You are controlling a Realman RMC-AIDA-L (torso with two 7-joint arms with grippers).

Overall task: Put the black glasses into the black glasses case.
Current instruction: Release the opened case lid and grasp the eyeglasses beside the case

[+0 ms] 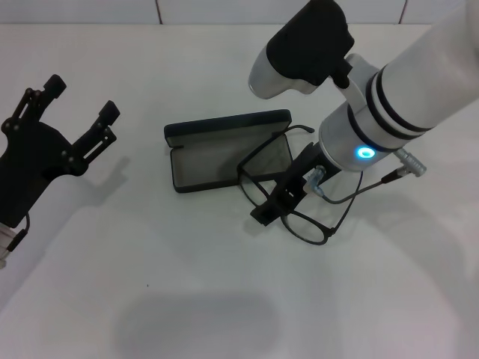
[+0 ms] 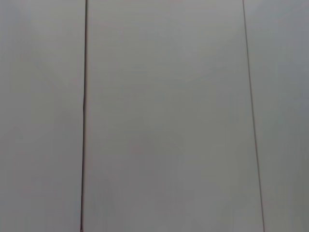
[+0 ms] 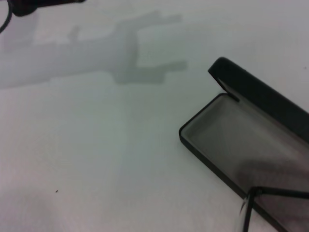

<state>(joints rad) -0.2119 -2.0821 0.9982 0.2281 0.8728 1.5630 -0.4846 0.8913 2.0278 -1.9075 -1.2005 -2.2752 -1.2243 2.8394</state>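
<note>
One right tool (image 1: 278, 200) is open over the black glasses (image 1: 288, 191), which lie unheld at the open black glasses case (image 1: 224, 153) beside it; the left tool (image 1: 71, 116) idles released, well apart.

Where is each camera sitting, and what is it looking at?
Head view: sits on the robot's head, looking down at the white table; shows the open black glasses case, the black glasses, the left gripper raised at the left, and the right gripper at the glasses.
Left wrist view: on the left arm, facing a plain pale panelled surface; no robot parts show.
Right wrist view: on the right arm, looking at the case and a piece of the glasses frame.
Head and right wrist views share the case and glasses.
</note>
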